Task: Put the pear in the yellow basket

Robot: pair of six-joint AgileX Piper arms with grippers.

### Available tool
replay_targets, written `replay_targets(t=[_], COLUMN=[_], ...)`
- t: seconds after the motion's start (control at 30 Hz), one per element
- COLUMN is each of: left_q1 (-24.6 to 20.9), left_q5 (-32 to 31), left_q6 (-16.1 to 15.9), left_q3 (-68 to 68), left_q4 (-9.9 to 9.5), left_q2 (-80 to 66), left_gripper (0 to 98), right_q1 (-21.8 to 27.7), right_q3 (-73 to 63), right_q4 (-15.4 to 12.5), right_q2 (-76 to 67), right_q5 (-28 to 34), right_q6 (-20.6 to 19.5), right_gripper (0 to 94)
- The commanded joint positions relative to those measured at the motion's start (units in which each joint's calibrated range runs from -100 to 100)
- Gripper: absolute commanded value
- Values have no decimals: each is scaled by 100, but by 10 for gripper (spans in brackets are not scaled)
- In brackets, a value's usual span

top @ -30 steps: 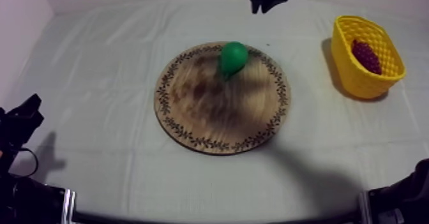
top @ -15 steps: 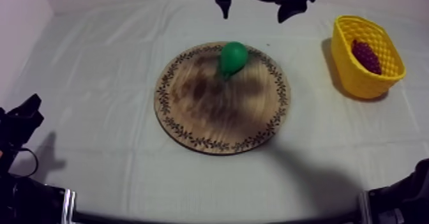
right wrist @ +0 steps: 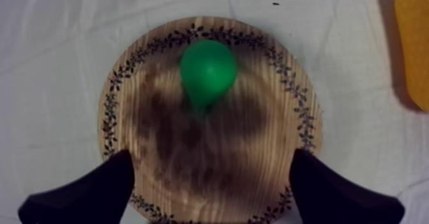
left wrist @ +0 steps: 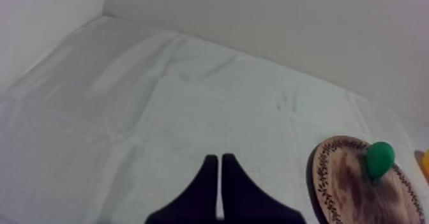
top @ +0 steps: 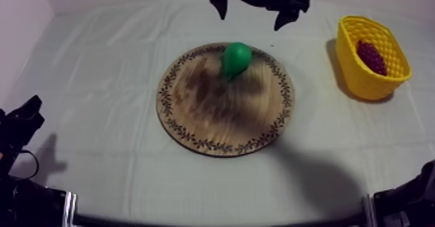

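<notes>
A green pear (top: 236, 58) lies on the far part of the round wooden board (top: 220, 116) in the top view. My right gripper (top: 249, 11) hangs beyond the board's far edge, open wide, with nothing between its fingers. From the right wrist view the pear (right wrist: 207, 71) lies on the board (right wrist: 255, 150) ahead of my spread right gripper (right wrist: 210, 188). The yellow basket (top: 362, 81) stands at the right with a bunch of grapes (top: 371, 56) inside. My left gripper (top: 22, 116) rests at the near left edge; its fingers (left wrist: 210, 175) lie together as a narrow wedge.
Grey-white cloth covers the table, with bare cloth all round the board. The left wrist view takes in the board (left wrist: 348, 182), the pear (left wrist: 380, 159) and a sliver of the basket (left wrist: 423, 166). A wall runs behind the table.
My right gripper has gone from nearly shut to wide open and has shifted a little toward the board. The pear, basket and left arm have not moved.
</notes>
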Motion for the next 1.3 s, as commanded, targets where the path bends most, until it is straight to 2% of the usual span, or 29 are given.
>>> replay_targets(t=[0.0,0.3,0.7,1.27], left_q1=[0,0,0,0], left_q5=[-1,-1,-1,-1], left_q6=[-1,-1,-1,-1], left_q3=[0,0,0,0], left_q4=[0,0,0,0], left_q2=[0,0,0,0], left_gripper=[1,1,1,1], right_q1=[3,9,106,347], right_q3=[-12,15,293,-630], right_q4=[-1,-96,-317,-240], right_q2=[35,382,1231,2607], right_q5=[0,-123,-1141,-1593], right_q6=[-1,-24,-36,29], right_gripper=[698,697,689,686])
